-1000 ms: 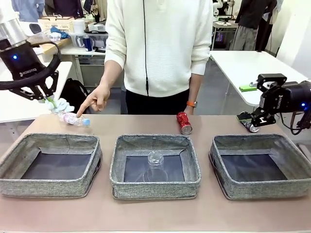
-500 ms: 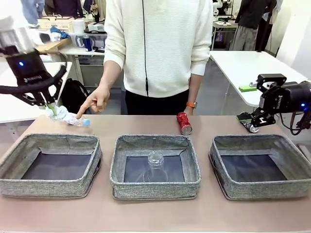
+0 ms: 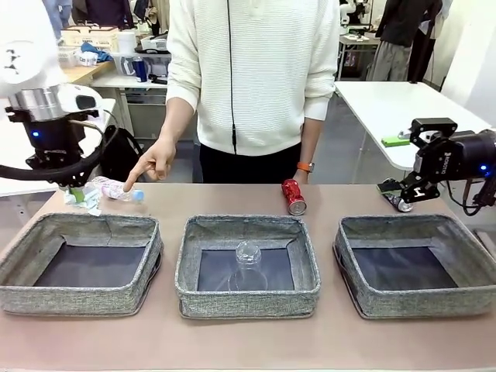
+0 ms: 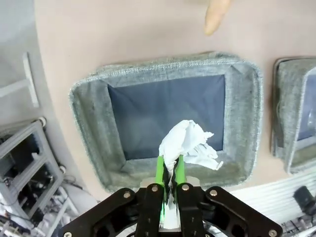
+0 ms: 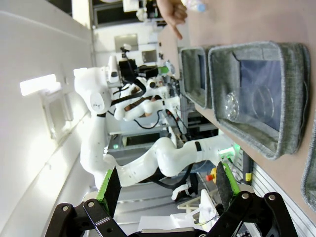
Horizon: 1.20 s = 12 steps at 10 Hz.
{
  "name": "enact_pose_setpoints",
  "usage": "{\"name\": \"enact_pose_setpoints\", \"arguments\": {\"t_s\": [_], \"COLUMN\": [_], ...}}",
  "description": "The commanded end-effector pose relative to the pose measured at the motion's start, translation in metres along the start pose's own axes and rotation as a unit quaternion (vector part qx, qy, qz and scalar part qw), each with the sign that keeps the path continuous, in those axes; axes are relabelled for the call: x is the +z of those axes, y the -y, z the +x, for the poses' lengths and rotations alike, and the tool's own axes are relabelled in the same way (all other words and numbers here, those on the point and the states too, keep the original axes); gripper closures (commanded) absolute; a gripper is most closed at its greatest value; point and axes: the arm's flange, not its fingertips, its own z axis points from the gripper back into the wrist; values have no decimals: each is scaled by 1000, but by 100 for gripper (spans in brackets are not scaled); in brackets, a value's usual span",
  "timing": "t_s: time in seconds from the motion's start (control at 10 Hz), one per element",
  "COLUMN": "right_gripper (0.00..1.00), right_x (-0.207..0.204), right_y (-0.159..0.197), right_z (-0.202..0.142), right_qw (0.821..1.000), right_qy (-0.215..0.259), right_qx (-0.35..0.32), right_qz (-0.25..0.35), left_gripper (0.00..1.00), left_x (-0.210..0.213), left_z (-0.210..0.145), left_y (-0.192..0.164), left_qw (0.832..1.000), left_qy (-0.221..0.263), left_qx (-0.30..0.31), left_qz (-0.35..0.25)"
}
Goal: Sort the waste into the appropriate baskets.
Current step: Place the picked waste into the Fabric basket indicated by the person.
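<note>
Reference: left basket, first in a row on the surface. Right gripper stands wide open, holding nothing, well right of it. Left gripper hangs over its inside, clamped on the paper ball. A person's hand points at the bottle just behind it. Red can lies behind and farther right. Cup lies in the middle basket, next on the right.

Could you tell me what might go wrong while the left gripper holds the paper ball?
The left gripper pinches the paper ball well between its fingers, but it may still slip early. It hangs close to the rim of the left basket, near the person's hand; a drop might miss.
</note>
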Motion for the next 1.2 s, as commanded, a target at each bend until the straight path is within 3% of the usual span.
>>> {"name": "enact_pose_setpoints", "arguments": {"t_s": [0.0, 0.1, 0.4, 0.5, 0.6, 0.9, 1.0, 1.1], "right_gripper": [0, 0, 0, 0, 0, 0, 0, 0], "right_x": [0, 0, 0, 0, 0, 0, 0, 0], "right_y": [-3, -3, -3, -3, -3, -3, -3, -3], "right_z": [0, 0, 0, 0, 0, 0, 0, 0], "right_qw": [1000, 1000, 1000, 1000, 1000, 1000, 1000, 1000], "right_qy": [-2, -2, -2, -2, -2, -2, -2, -2], "right_qx": [3, 3, 3, 3, 3, 3, 3, 3], "right_qz": [4, 4, 4, 4, 4, 4, 4, 4], "left_gripper": [93, 36, 31, 21, 0, 0, 0, 0], "left_x": [1, 0, 1, 2, 2, 9, 16, 27], "left_z": [-6, -5, -7, -6, -6, -7, -7, -8], "left_y": [0, 7, 14, 13, 13, 12, 10, 5], "left_qw": [999, 1000, 1000, 1000, 1000, 997, 992, 976], "left_qy": [15, 16, 4, 5, 6, -19, -46, -82], "left_qx": [0, -13, -17, -17, -16, -22, -35, -68], "left_qz": [-31, -15, -22, -22, -22, -65, -112, -188]}}
